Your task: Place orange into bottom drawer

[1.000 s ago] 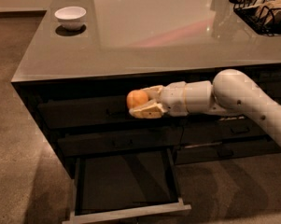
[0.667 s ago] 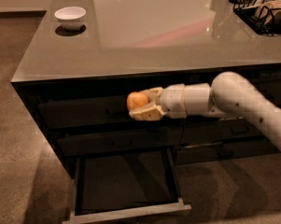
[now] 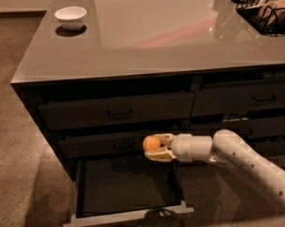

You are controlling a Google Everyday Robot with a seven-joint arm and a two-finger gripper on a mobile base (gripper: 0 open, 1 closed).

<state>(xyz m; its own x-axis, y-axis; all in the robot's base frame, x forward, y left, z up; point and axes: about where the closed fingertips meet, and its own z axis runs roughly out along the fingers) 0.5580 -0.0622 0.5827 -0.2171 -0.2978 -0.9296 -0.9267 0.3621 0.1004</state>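
Over bottom drawer (image 3: 128, 189): gripper (image 3: 153, 146) w/ orange (image 3: 150, 143)

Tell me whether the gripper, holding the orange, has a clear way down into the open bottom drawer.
Probably yes. The gripper, shut on the orange, hangs in front of the middle drawer, just above the bottom drawer, which is pulled open with a bare dark interior. Nothing shows between them.

Cream pincer (image 3: 156, 146) above dark grey bottom drawer (image 3: 125, 189), gripping orange-yellow orange (image 3: 150, 144)
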